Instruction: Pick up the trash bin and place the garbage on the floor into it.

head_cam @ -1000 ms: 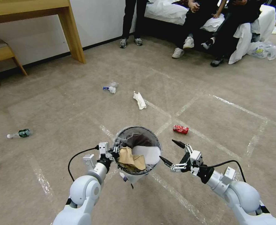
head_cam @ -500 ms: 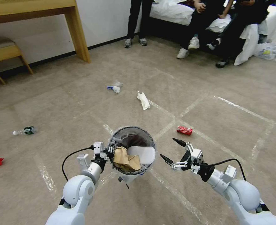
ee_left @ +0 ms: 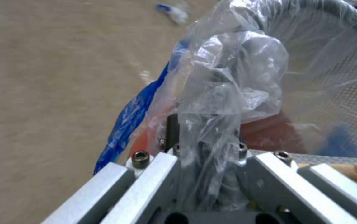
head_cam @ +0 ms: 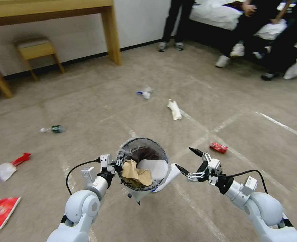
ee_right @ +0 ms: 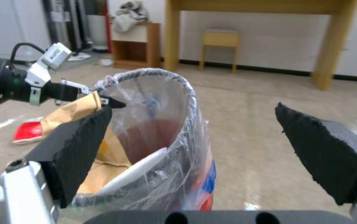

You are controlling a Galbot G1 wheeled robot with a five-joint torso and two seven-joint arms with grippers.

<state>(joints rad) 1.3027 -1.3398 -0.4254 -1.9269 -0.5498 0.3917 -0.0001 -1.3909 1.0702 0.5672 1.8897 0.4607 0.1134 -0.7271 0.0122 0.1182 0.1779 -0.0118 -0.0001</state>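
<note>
Trash bin (head_cam: 145, 153), round mesh, crinkly plastic-lined, in left gripper (head_cam: 118, 165) fingers.

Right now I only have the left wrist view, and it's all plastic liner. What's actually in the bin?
Observer: A crumpled brown paper bag and a flat white item lie in the trash bin. The left gripper pinches its rim.
Operator: Right gripper?
Observer: The right gripper is open and empty, beside the bin and apart from it.
Operator: Litter outside the bin?
Observer: A red can, a white tissue, a small bottle and a red packet.
</note>
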